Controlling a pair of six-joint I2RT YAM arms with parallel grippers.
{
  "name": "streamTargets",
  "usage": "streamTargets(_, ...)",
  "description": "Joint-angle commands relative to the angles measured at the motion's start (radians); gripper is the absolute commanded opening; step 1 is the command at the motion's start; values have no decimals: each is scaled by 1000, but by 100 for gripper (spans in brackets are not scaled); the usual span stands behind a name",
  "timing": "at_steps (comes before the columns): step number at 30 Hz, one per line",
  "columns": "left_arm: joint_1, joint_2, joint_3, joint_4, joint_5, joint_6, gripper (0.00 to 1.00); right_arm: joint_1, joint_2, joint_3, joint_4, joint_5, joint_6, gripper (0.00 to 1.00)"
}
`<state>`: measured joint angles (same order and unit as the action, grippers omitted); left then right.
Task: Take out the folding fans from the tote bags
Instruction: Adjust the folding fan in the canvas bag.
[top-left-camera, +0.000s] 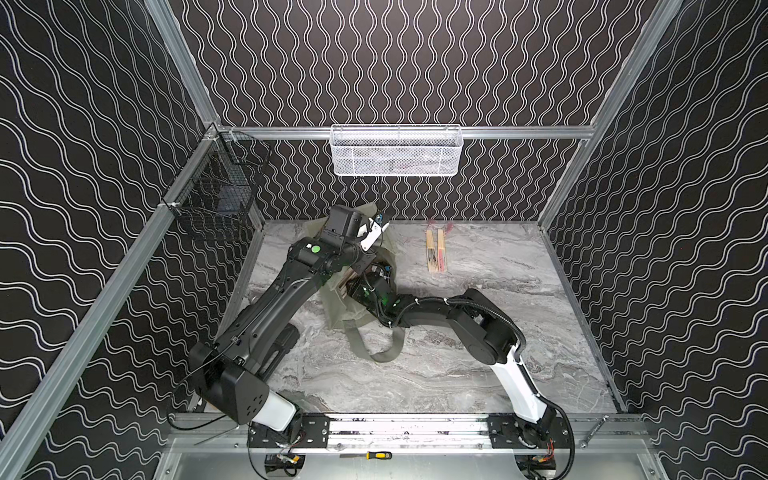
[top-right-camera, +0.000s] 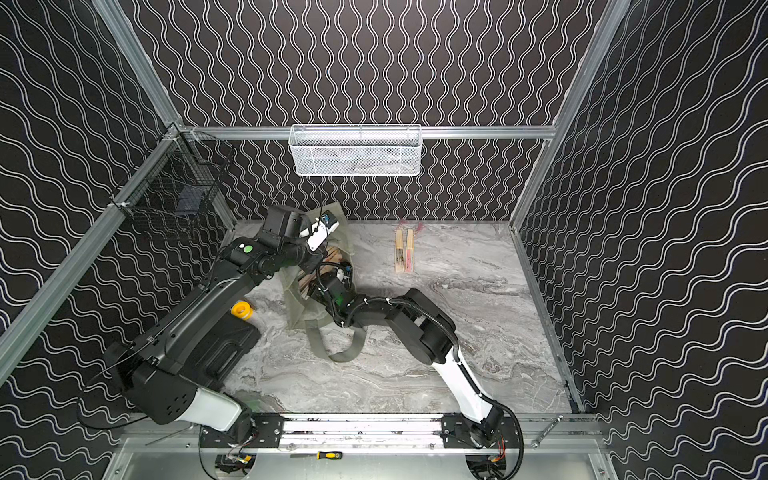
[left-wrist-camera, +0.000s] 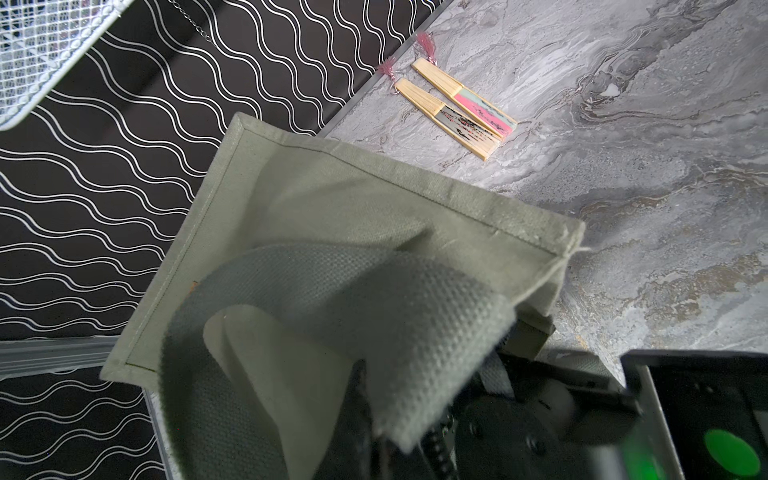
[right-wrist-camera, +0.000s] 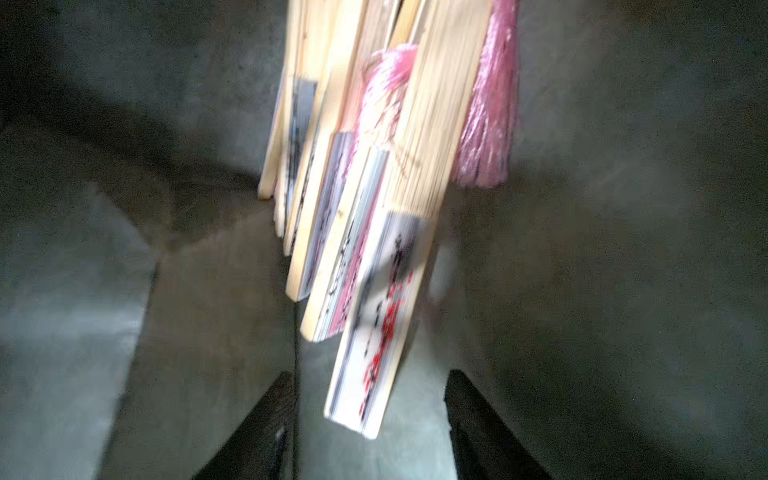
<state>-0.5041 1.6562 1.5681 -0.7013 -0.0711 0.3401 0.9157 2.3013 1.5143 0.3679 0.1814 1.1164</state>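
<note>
Folding fans (top-left-camera: 431, 251), slim light-wood, pink-tasselled: two out on grey marble table (top-left-camera: 457, 365), bundle (right-wrist-camera: 365, 249) waiting inside grey-green fabric tote (left-wrist-camera: 332, 195); left gripper (top-left-camera: 376, 230) clamped on tote, right gripper (right-wrist-camera: 370, 415) parted inside, nothing held

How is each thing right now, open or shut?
tote bag: on the table, mouth held open.
left gripper: shut on the tote bag.
right gripper: open, inside the tote bag.
fans in the bag: folded shut.
two fans on the table: folded shut, side by side.

tote bag (left-wrist-camera: 332, 199): strap (left-wrist-camera: 374, 299) foremost | two folding fans (left-wrist-camera: 457, 110): side by side on table (left-wrist-camera: 623, 166) (tassels (left-wrist-camera: 426, 43) toward wall (left-wrist-camera: 124, 145))
</note>
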Motion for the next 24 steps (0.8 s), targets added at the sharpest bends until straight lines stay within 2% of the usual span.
streamTargets(1, -1, -10, -2, 41, 8, -12, 0, -9, 21, 32, -14, -37, 34, 59)
streamTargets(13, -5, -13, -7, 43, 10, -7, 0, -27, 106, 149, -86, -83, 77, 58)
streamTargets(24, -7, -10, -7, 42, 5, -6, 0, -39, 164, 215, -139, -82, 70, 51)
